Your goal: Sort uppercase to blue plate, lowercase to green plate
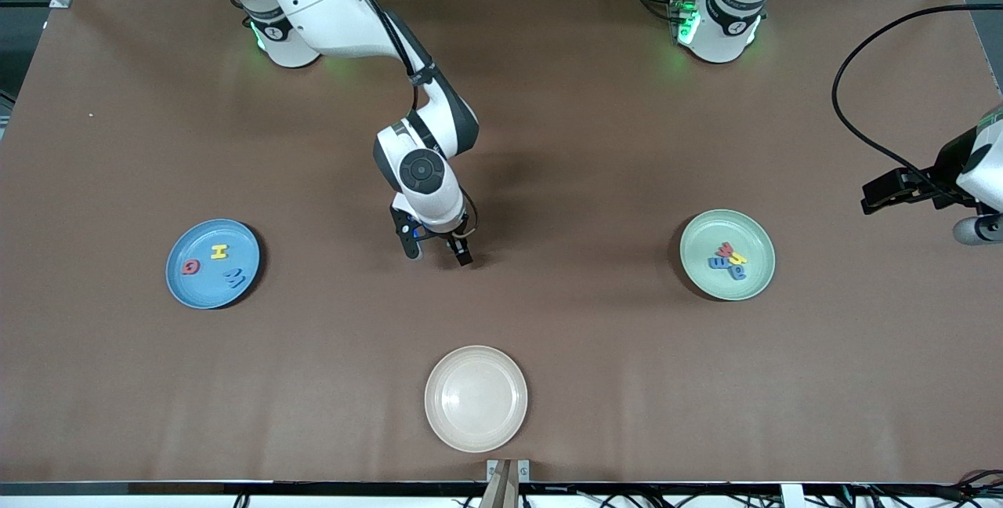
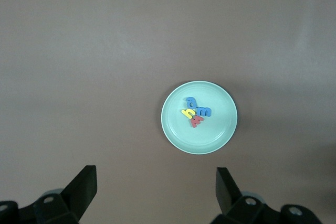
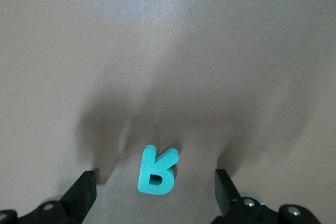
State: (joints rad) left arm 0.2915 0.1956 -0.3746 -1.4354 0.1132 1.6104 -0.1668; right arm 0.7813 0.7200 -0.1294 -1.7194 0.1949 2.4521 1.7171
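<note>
— Where do we stand with the teal R (image 3: 156,170)?

— It lies flat on the table (image 1: 548,139) near the middle, between the blue plate (image 1: 213,263) and the green plate (image 1: 727,255). Our right gripper (image 1: 437,247) hangs low right over it, jaws apart, and the wrist view shows the letter between the two fingers, a touch closer to one of them.

— And its long axis?

— The stem runs roughly along our line of sight from the wrist, across the closing direction, so we judge the fingers would pinch it across its narrow width. A straight descent should do, perhaps with a slight shift to centre it.

— The left arm?

— Our left gripper (image 2: 155,192) waits high near its end of the table, fingers wide apart, looking down on the green plate with the red w (image 2: 197,121), two blue letters and a small yellow letter (image 2: 186,113) piled in it. The right arm is plainly the nearer one.

— The blue plate?

— It holds the red D (image 1: 190,266), yellow H (image 1: 219,252) and blue W (image 1: 234,280). The cream plate (image 1: 476,398) lies bare.
</note>
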